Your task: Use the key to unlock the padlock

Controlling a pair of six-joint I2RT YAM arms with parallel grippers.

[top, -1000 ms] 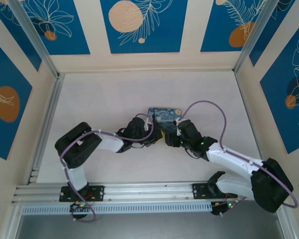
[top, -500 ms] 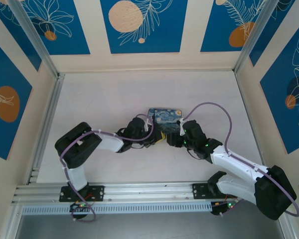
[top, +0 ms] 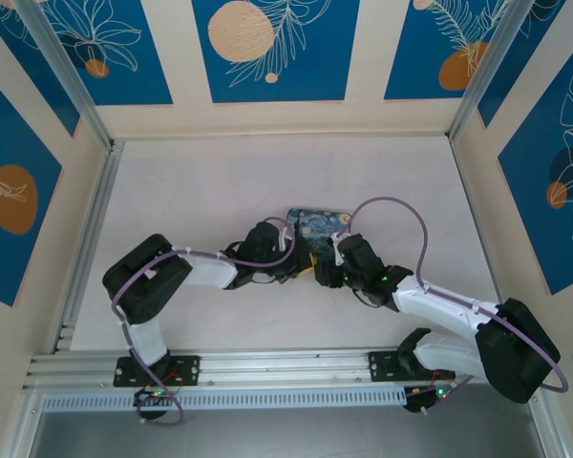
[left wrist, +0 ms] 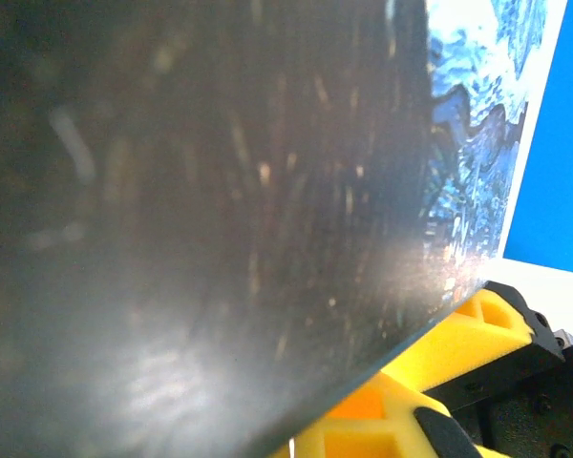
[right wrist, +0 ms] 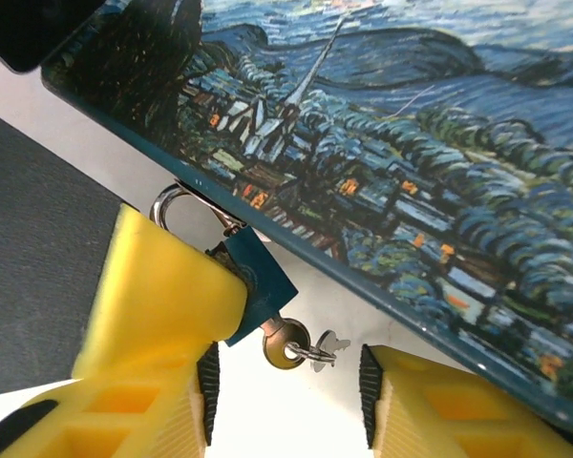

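Key (right wrist: pixel 288 345) ungripped inside half-open right claw (right wrist: pixel 291 320); 1 finger (right wrist: pixel 167 296) touching padlock (right wrist: pixel 260 284).

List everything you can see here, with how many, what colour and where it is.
Case: one, blue-and-yellow starry-night print, mid-table.
Padlock: one, dark teal with silver shackle, held by the left end effector at the case's edge.
Key: one, silvery, at the padlock's base, apparently inserted.
Ring: one, silvery, on the key, carrying a small second piece.
Table: one, white, under everything.
Walls: three, cream with blue leaf panels, around the table.
Rail: one, aluminium, near edge.
Left arm: one, black and white, purple cable.
Right arm: one, same colours.
Left end effector: one, shut, at the case's near-left edge.
Right end effector: one, yellow-fingered, open, straddling padlock and key.
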